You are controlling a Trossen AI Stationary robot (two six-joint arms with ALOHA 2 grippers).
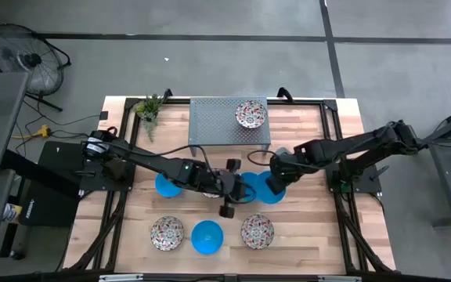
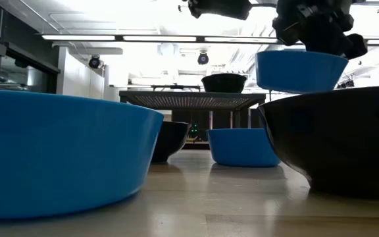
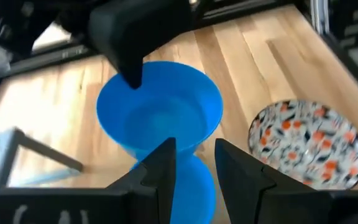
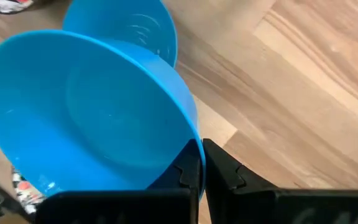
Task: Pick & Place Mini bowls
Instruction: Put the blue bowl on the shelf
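Note:
My right gripper [image 4: 202, 149] is shut on a plain blue mini bowl [image 4: 86, 118], held up near the table's middle [image 1: 275, 188] and seen raised in the low view [image 2: 301, 71]. A second blue bowl [image 4: 129, 25] rests on its base on the wood just below it. My left gripper [image 3: 194, 152] stands open beside the held bowl, on its left [image 1: 237, 188], with nothing between its fingers. A floral bowl [image 3: 303, 146] sits on the table next to it. My right gripper pinches the blue bowl's rim [image 4: 191, 144], one finger inside the bowl and one outside its wall. The fingers come steeply from above; in the left wrist view one finger [image 3: 129, 65] shows on the rim. The bowl hangs tilted, lifted clear of the table.
A grey perforated rack [image 1: 210, 125] at the far middle carries a floral bowl [image 1: 250, 114]. A potted plant [image 1: 149, 110] stands at the far left. Near the front edge lie two floral bowls [image 1: 167, 233] [image 1: 257, 232] and a blue one [image 1: 207, 237]; another blue bowl [image 1: 165, 186] sits left of centre.

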